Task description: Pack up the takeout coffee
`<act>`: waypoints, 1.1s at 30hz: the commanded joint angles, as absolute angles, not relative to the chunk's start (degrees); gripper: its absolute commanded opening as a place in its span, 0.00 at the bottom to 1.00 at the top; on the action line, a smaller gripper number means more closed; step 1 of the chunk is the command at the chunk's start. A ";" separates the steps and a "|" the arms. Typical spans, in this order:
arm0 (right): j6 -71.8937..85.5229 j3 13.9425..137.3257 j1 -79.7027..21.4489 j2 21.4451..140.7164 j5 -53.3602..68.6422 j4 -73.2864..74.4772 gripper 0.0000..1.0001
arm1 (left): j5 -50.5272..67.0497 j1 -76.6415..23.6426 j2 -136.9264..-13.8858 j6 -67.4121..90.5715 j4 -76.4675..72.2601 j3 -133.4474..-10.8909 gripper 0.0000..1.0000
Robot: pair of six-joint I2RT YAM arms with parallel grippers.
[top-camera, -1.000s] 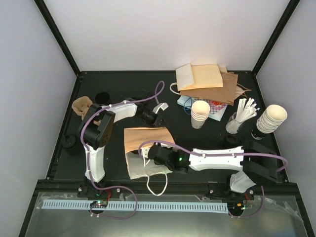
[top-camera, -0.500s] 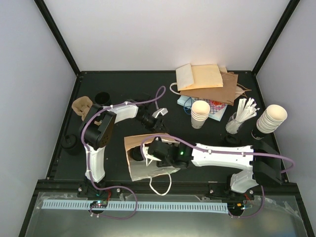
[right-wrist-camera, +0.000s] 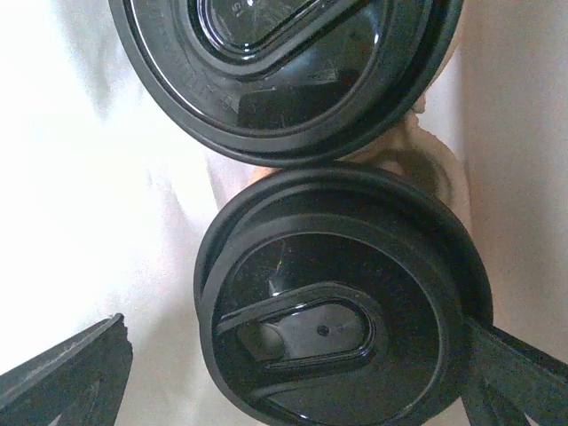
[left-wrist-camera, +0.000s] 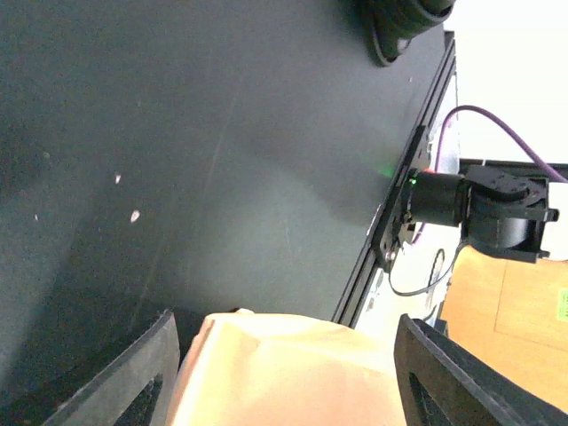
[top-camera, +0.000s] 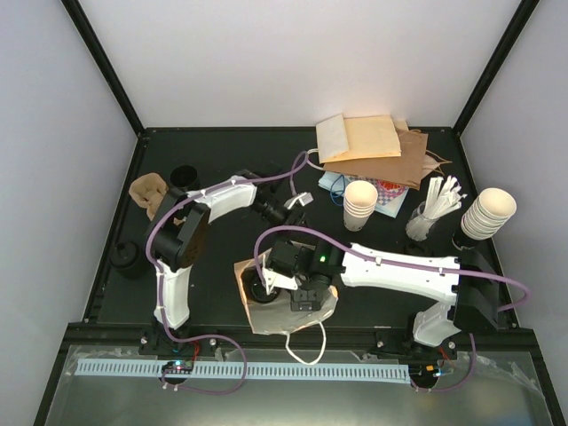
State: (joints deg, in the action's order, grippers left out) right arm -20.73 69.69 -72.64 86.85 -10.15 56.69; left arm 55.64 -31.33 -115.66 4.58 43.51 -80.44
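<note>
Inside the brown paper bag stand two black-lidded takeout coffees.

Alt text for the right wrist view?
Two black cup lids from above against pale bag interior: the lower lid centred, the upper lid cut off at the top edge. The right gripper is open, fingers at the bottom corners flanking the lower lid.

Robotics laboratory test cell. A black desk is boxed in by blank white walls and black frame posts. Two white arms, left and right, are bolted at its near edge and trail purple cables. Café goods serve as props: stacked cream cups, brown paper bags, a pulp cup tray, two black-lidded takeout coffees.
</note>
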 commanded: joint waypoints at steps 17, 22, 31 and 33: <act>-18.00 83.16 -69.09 89.83 -4.32 72.37 1.00 | 49.44 -15.44 -94.04 10.64 43.55 -84.44 0.84; -17.84 84.58 -66.79 90.27 0.43 72.44 1.00 | 44.55 -11.16 -82.35 10.50 43.51 -80.20 0.85; -16.67 86.25 -61.75 93.46 6.79 73.04 1.00 | 47.14 -9.23 -63.38 3.92 45.14 -71.39 0.84; -16.46 86.50 -61.06 94.20 7.89 73.25 1.00 | 46.90 -9.27 -59.20 2.15 44.24 -69.62 0.83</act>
